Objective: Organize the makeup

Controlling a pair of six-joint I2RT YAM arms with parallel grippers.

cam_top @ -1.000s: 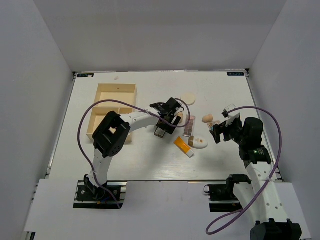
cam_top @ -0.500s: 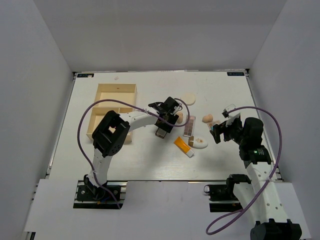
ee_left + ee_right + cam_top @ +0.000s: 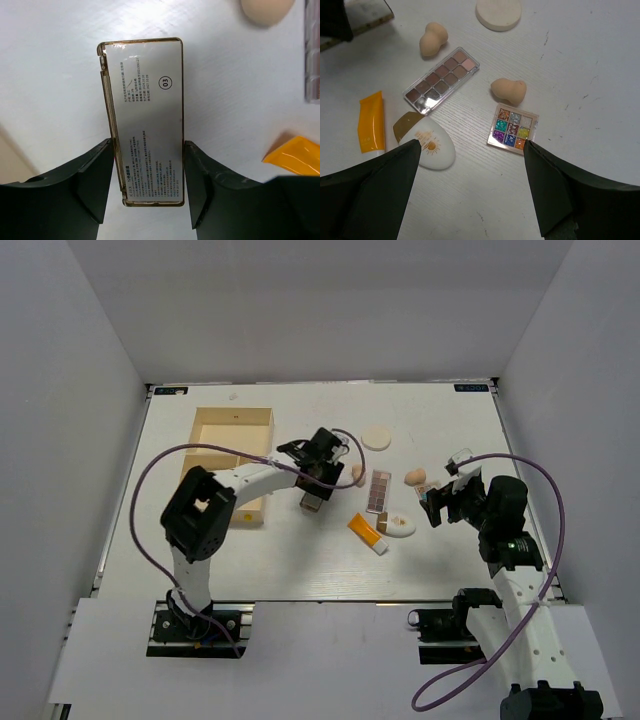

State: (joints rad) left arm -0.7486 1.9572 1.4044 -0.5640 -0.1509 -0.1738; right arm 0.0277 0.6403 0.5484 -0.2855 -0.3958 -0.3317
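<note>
1. My left gripper [image 3: 148, 167] pinches a gold-edged palette [image 3: 145, 120] across its narrow width, one finger against each long edge. The printed label side, marked "03", faces the wrist camera.
2. From overhead, that palette sits just right of the wooden compartment box [image 3: 225, 430], near its front corner and outside every compartment. I cannot tell whether it touches the table [image 3: 300, 560] or hangs just above it.
3. My right gripper [image 3: 470, 150] has its jaws spread wide and holds nothing. It hovers over the loose makeup on the right half of the table.
4. Between its fingers I see a small square glitter palette [image 3: 513, 131] with nine coloured pans, lying flat.
5. A beige sponge [image 3: 509, 91] lies on its side just beyond the glitter palette. They are close, but I cannot tell whether they touch.
6. A long eyeshadow palette [image 3: 442, 79] of brown shades lies diagonally to the left, with a second sponge [image 3: 432, 39] just beyond its far long side.
7. The round white disc [image 3: 498, 12] lies farthest out, apart from the rest.
8. The orange tube [image 3: 371, 128] lies just beside the white oval item [image 3: 434, 147], whose gold cap points toward the long palette.
</note>
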